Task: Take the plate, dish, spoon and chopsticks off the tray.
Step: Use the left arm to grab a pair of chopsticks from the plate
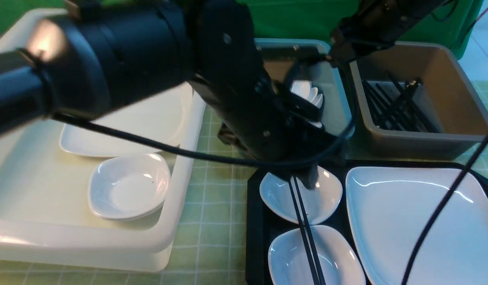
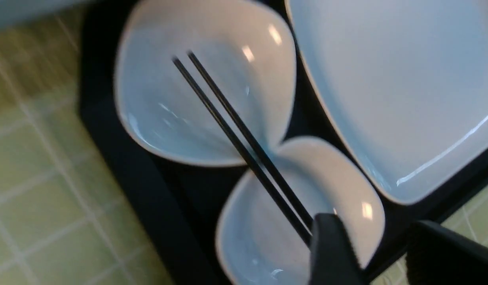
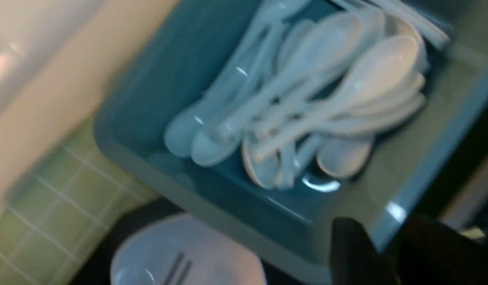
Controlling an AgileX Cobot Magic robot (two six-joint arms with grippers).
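The black tray (image 1: 253, 221) holds two small white dishes, a far one (image 1: 327, 194) and a near one (image 1: 291, 257), with the black chopsticks (image 1: 305, 229) lying across both. The large white plate (image 1: 418, 221) fills the tray's right side. My left gripper (image 1: 309, 180) hangs open well above the near dish. In the left wrist view its jaws (image 2: 386, 253) straddle the near dish's rim (image 2: 362, 213), one finger at the chopsticks (image 2: 236, 134), holding nothing. My right gripper (image 1: 333, 53) is over the blue bin, open and empty (image 3: 386, 249). No spoon shows on the tray.
The blue bin (image 1: 291, 41) at the back holds several white spoons (image 3: 307, 99). A brown-grey bin (image 1: 457, 79) at the back right holds black chopsticks. A white bin (image 1: 180, 221) on the left holds a plate (image 1: 149, 122) and a small dish (image 1: 129, 186). A cable (image 1: 437, 213) hangs across the plate.
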